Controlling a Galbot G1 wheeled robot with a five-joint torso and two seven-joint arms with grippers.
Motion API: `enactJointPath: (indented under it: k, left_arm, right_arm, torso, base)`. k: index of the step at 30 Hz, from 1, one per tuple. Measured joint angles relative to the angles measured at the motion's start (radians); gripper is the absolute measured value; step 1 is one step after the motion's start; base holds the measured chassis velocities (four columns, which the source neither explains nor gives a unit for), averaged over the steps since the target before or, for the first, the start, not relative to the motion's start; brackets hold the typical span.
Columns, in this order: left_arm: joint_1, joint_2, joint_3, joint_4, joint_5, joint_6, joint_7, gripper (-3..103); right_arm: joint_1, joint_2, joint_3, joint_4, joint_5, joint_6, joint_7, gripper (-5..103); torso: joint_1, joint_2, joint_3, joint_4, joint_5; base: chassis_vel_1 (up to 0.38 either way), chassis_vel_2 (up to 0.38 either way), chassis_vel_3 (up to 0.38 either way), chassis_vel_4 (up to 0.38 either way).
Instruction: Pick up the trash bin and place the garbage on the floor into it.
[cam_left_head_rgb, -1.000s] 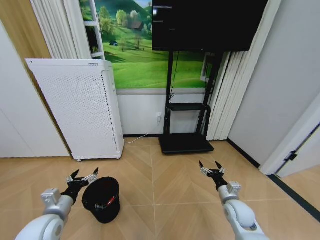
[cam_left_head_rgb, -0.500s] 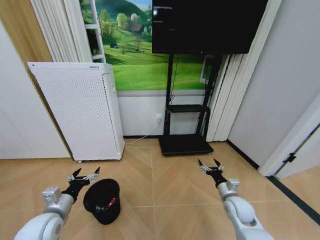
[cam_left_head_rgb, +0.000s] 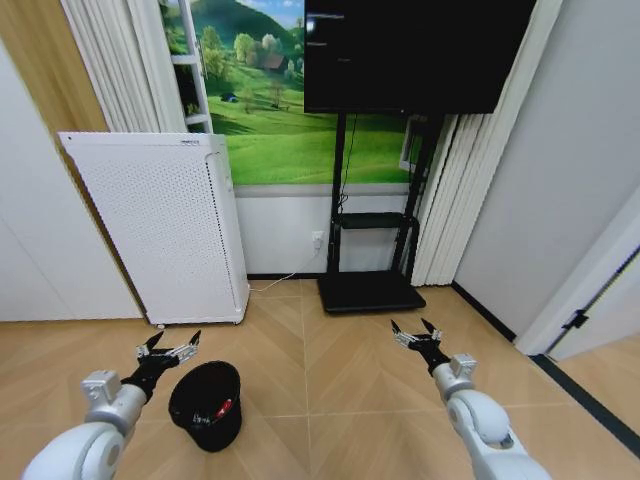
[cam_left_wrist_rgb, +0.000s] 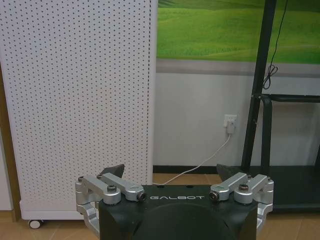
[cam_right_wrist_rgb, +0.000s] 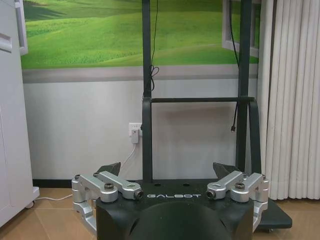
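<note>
Wooden floor (cam_left_head_rgb: 330, 390) holds trash bin (cam_left_head_rgb: 206, 404) just beside spread left tool (cam_left_head_rgb: 169, 349).

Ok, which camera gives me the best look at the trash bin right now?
The head view: the trash bin stands on the floor beside the open left gripper, with something red inside. The left wrist view looks over it at the white cabinet; the right wrist view faces the TV stand, past the open right gripper.

Living room: television (cam_left_head_rgb: 415, 50) on stand, curtains (cam_left_head_rgb: 455, 190)
</note>
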Motion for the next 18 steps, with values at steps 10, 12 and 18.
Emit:
enactJointPath:
  k: [10,12,18]
  left_arm:
    - [-0.008,0.007,-0.007,0.0,-0.023,0.001,0.0,100]
    - [-0.008,0.004,-0.009,-0.004,-0.025,0.002,0.0,100]
    - [0.007,-0.01,-0.024,-0.033,-0.029,0.002,0.0,100]
  right_arm:
    - [-0.025,0.006,0.02,0.023,0.001,-0.007,0.014,100]
    - [-0.028,0.006,0.025,0.026,0.001,-0.007,0.015,100]
    - [-0.053,0.018,0.04,0.05,0.004,-0.007,0.019,100]
  torso:
    - [0.011,0.041,0.03,-0.0002,-0.0001]
    - [0.013,0.047,0.034,-0.0002,-0.0001]
    - [0.021,0.077,0.056,-0.0002,-0.0001]
  base:
    - [0.0,0.0,0.0,0.0]
    - [0.0,0.0,0.0,0.0]
    - [0.0,0.0,0.0,0.0]
